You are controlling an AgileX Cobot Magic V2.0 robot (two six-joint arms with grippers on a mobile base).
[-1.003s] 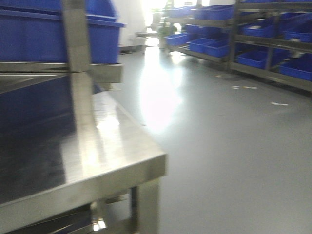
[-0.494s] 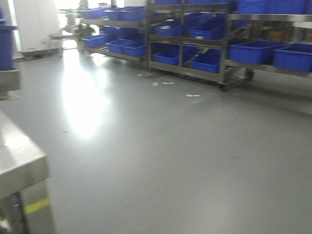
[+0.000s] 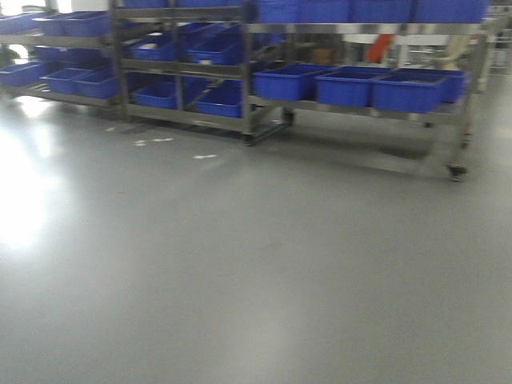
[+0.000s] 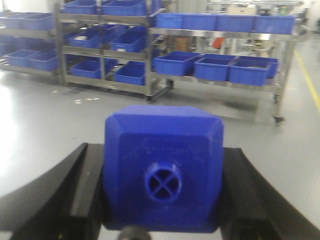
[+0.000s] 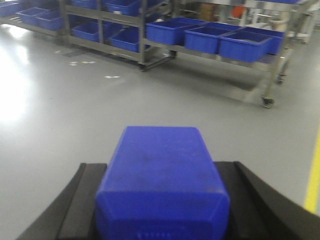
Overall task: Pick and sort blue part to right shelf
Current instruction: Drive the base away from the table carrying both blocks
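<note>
blue part (image 4: 161, 135) is in the left gripper (image 4: 162, 160), seen end-on. round cap w/ a cross in it faces the cam, sloped shoulders around it. black fingers (image 4: 85, 190) sit flush on both sides of the part, jaws closed to its width, part up off the floor.

right gripper (image 5: 161, 172) is clamped the same way on a second blue block (image 5: 160, 150). flat face up, bevelled edges at the near end, cap end out of view.

both wrist cams look across the grey floor (image 3: 240, 264) to the right shelf (image 3: 360, 110), on the far side of the room, well apart from both grippers. shelf = steel rack on casters (image 3: 456, 170). 3 open blue bins (image 3: 344, 86) sit side by side on the lower tier, more bins on the tier above.

just beside it on the left is a 2nd steel rack (image 3: 184, 118) w/ tilted tiers of blue bins, more racks farther left. white scraps (image 3: 204, 156) lie on the floor near that rack. yellow line (image 5: 314, 175) runs along the floor at the right edge of the right wrist view. front cam is blurred.
</note>
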